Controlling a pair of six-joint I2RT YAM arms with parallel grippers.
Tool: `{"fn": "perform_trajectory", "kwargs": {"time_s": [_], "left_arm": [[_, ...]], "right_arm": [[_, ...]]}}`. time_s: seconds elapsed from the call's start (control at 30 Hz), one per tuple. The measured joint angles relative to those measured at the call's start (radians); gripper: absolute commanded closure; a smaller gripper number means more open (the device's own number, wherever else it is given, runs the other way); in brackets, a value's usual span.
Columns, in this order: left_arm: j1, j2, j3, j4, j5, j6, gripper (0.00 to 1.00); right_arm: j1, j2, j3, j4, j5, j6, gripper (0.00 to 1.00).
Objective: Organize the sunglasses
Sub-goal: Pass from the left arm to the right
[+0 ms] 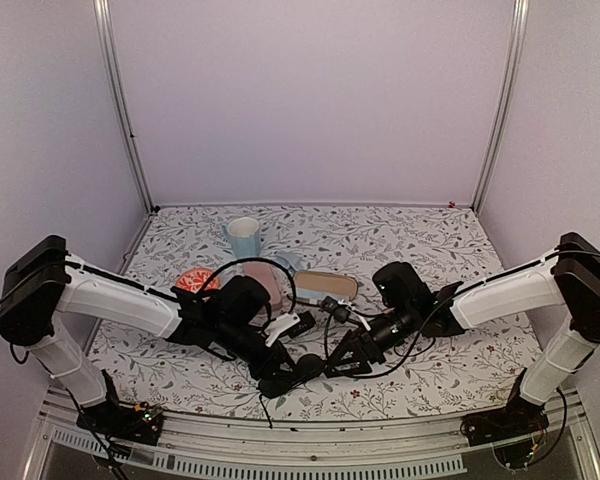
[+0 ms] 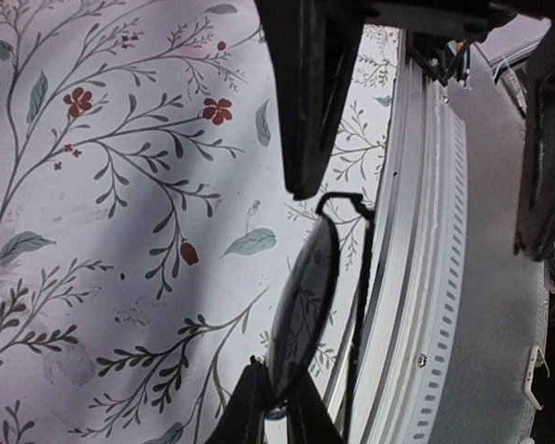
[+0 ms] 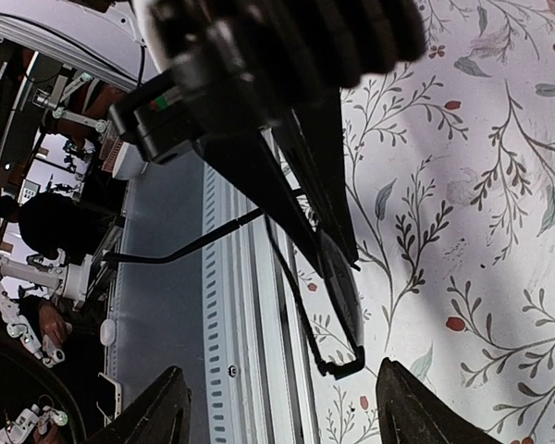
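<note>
We find the black wire-framed sunglasses (image 2: 301, 305) off the surface, above the near edge of the table between the two arms. The frame is thin, dark, round-section wire. The lens is a dark tinted oval with a glossy face that mirrors the leaf print below it. One slim temple runs alongside the lens and bends squarely at the corner.

The left gripper (image 2: 277, 409) has its matt black fingers drawn narrow and pinched on the rim of that lens. This arm alone carries the pair.

The right gripper (image 3: 282, 375) stands wide. Its two blunt black fingertips (image 3: 166, 407) sit well apart on either side of the frame's free corner, and neither touches the wire.

The tablecloth (image 1: 430, 250) is a smooth white sheet printed with grey-green leaves, dark sprigs and small red flowers. It lies flat without folds. Just beyond its near edge runs a ribbed metal rail (image 2: 435, 277) with a brushed, pale finish and a row of small slots.

Farther back on the cloth we note a pale blue cylindrical cup (image 1: 244, 238), standing upright. Near it lies a tan oblong case (image 1: 326, 286) with rounded ends, flat on the cloth and well apart from both grippers.
</note>
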Motion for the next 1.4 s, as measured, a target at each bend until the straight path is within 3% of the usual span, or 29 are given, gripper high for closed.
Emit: {"fn": "perform_trajectory", "kwargs": {"time_s": [0.2, 0.5, 0.8, 1.4], "left_arm": [[0.001, 0.011, 0.006, 0.051, 0.05, -0.011, 0.92], [0.005, 0.023, 0.009, 0.067, 0.089, -0.034, 0.91], [0.005, 0.032, 0.01, 0.074, 0.105, -0.041, 0.91], [0.005, 0.044, 0.011, 0.097, 0.142, -0.059, 0.91]], "right_arm": [[0.02, 0.047, 0.019, 0.001, 0.009, 0.004, 0.34], [0.023, 0.09, 0.06, 0.027, 0.019, 0.014, 0.55], [0.026, 0.096, 0.062, 0.043, 0.021, 0.016, 0.64], [0.026, 0.097, 0.056, 0.065, 0.006, -0.005, 0.65]]}}
